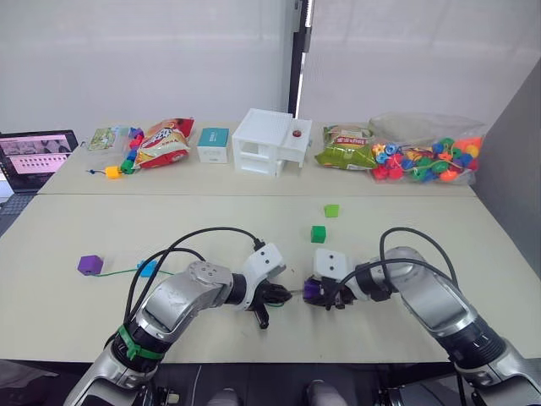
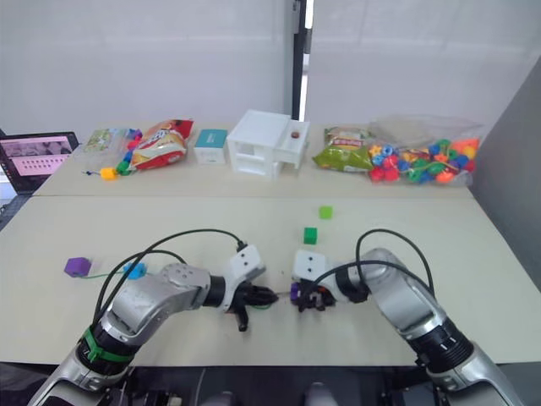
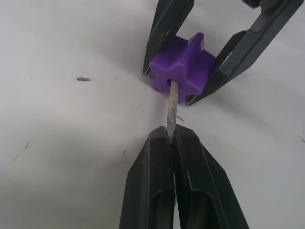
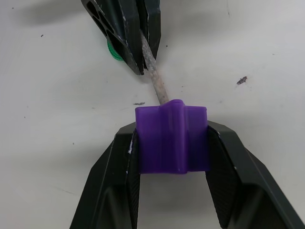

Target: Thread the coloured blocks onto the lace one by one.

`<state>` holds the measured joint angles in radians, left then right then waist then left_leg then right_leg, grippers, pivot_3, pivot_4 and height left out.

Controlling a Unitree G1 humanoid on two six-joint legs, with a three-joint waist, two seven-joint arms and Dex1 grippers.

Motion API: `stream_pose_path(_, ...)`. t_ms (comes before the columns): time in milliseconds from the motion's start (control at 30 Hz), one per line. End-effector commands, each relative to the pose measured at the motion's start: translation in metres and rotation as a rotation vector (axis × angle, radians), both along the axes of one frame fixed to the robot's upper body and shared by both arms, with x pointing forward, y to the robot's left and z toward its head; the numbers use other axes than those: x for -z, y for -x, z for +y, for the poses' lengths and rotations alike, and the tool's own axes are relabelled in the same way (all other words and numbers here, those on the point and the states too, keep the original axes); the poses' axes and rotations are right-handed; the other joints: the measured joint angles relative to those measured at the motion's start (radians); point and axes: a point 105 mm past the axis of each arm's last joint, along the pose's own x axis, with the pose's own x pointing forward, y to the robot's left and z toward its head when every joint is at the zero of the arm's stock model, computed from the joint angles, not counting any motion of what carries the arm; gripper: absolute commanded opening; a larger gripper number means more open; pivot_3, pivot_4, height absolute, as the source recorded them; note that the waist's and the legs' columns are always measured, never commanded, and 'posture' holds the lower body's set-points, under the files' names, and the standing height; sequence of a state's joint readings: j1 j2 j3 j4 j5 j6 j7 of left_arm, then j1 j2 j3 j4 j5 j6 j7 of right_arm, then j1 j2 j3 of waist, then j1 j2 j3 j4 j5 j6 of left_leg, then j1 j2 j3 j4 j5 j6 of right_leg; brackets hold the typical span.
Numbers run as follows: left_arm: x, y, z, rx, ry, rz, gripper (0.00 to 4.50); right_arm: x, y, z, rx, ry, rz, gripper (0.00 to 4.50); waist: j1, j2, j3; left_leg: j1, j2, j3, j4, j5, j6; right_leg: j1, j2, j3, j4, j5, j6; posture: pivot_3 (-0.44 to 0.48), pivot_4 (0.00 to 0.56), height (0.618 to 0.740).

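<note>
Left wrist view: the lace's grey tip is pinched between the left gripper's closed fingers and entered into a purple block clamped by the right gripper, low over the table.

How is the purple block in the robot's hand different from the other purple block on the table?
The purple block in the right gripper is squeezed between the jaws, while the other purple block lies free on the table. The held one has the lace's grey tip entering its hole; the free one sits far to the robot's left with the green lace running from it. Both are small and purple.
</note>
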<state>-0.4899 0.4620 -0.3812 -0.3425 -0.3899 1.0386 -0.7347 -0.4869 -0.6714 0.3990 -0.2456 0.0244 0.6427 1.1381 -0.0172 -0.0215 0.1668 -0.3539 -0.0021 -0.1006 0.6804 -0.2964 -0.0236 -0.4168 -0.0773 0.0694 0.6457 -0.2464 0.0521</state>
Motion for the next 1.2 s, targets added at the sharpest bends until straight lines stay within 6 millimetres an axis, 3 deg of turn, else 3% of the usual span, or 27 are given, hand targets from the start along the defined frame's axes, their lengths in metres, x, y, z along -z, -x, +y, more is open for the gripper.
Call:
stream_pose_path(33,-0.027,0.021,-0.032,0.175,0.159,-0.053,0.00,0.017,0.010,0.015,-0.034,-0.021,0.071,1.36,0.000,0.000,0.000,0.000,0.000,0.000,0.000,0.000,0.000,0.000,0.000,0.000,0.000,0.000,0.000,0.000,0.150,0.740)
stream_pose_path(500,-0.025,0.025,-0.015,0.227,0.135,-0.043,0.00,0.014,0.007,0.012,-0.063,-0.010,0.043,1.36,-0.013,0.000,0.000,0.000,0.000,0.000,-0.001,0.000,0.000,-0.002,0.000,0.000,0.001,0.000,0.000,0.000,0.150,0.740)
stream_pose_path(1200,-0.018,0.033,0.002,0.121,0.200,0.002,0.00,0.021,0.012,0.002,-0.059,0.025,0.051,1.36,-0.022,0.000,0.000,0.000,0.000,-0.001,-0.002,0.000,0.000,-0.002,0.000,0.000,0.001,0.000,0.000,0.000,0.150,0.740)
